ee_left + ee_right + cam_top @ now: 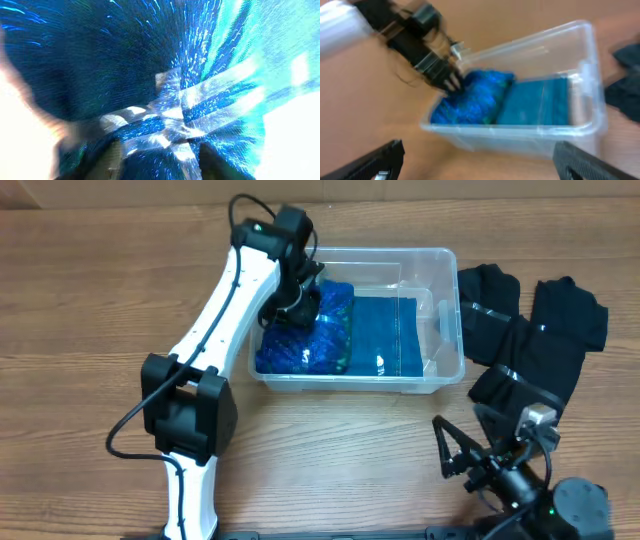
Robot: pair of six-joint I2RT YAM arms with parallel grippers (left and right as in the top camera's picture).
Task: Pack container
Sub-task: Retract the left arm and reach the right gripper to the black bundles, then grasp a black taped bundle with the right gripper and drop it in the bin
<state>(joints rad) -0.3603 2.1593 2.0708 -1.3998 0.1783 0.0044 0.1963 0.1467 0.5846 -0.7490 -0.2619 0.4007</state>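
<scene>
A brown wood-grain table (pixel 80 310) carries everything. On its far middle stands the clear rectangular plastic container with rounded corners and a thick rim (pixel 360 384), upright and open-topped. It looks light and fairly stiff, though its thin smooth walls would likely flex and slip, so the thick rim seems the safest place to take hold. Inside lie a soft blue patterned cloth (pixel 375 335), bunched at the left end, and a separate plain teal-blue cloth, folded flat to its right. Both should be limp and light, best pinched at a raised fold. Just right of the bin, a heap of black fabric garments (pixel 540 340) waits on the table, equally floppy. The left gripper (pixel 295 310) is down inside the bin's left end, against the bunched cloth. Its wrist view is blurred and filled with blue weave, with two dark fingers apart at the bottom edge, so I cannot tell whether it pinches anything. The right gripper (pixel 462 462) hovers near the front edge, spread wide and empty. The bin's floor is partly hidden under cloth.
</scene>
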